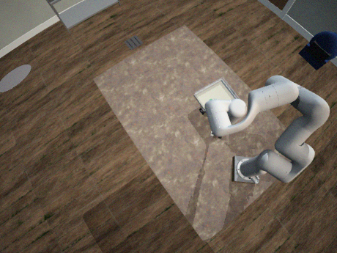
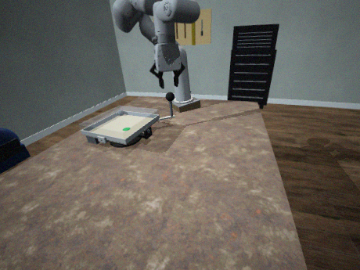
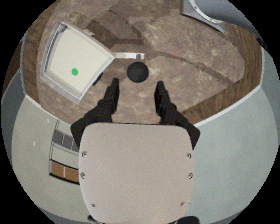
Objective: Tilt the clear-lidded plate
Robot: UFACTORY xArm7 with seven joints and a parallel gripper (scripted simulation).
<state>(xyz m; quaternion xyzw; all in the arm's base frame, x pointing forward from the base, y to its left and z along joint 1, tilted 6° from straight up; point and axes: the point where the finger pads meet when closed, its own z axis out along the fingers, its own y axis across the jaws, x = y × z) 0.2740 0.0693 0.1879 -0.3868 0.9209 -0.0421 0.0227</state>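
The square grey plate with a clear lid sits on a dark base at the table's far left. It also shows in the overhead view and the wrist view. A green printed spot lies on its cream floor, as the wrist view also shows. I cannot make out the steel ball. A black knob on a thin upright stalk stands at the plate's right corner. My gripper hangs just above the knob, fingers partly open and empty.
The arm's base stands at the table's far edge behind the knob. A black slatted panel leans on the back wall. A blue object sits on the floor off the table's left side.
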